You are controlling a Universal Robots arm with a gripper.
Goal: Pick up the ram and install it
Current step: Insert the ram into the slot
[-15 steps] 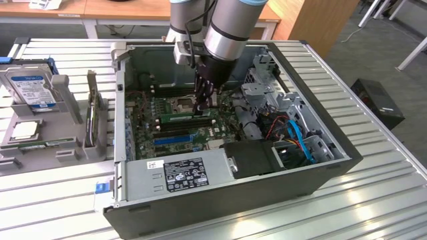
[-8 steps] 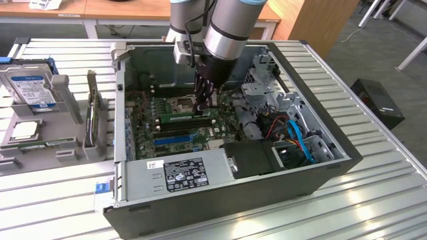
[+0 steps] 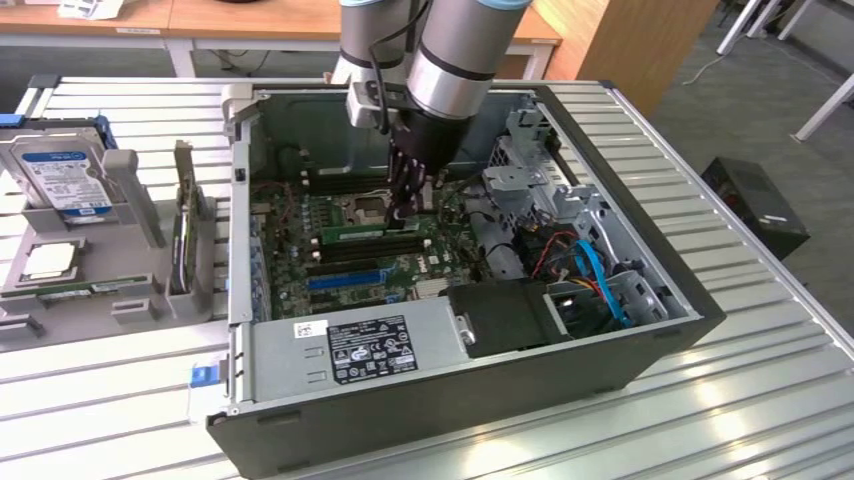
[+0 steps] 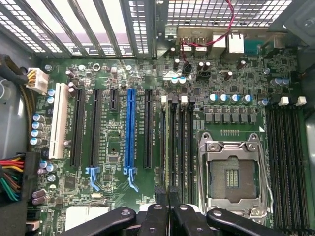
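Table: one slatted metal table [image 3: 747,400], carrying one open computer case [image 3: 441,415].
Power supply: one grey power supply [image 3: 367,345] with a printed label, nearest to me in the exterior view.
Blue slot: one blue slot [image 3: 344,281], just beyond the power supply on the motherboard.
Ram: one ram [image 3: 363,232], a long, thin green stick with small dark chips. It stands on edge among the memory slots, between the blue slot and the socket.
Claw: one claw [image 3: 407,200] with two black fingers [image 4: 158,196] drawn narrow, nearly together, at the ram's end toward the exterior view's right. I cannot tell whether they pinch it.
Memory slots: I count four memory slots [image 4: 183,142] on each side of the socket.
Socket: one socket [image 4: 231,177], framed in metal.
Hard drive: one hard drive [image 3: 60,175], upright in a grey rack at the exterior view's left.
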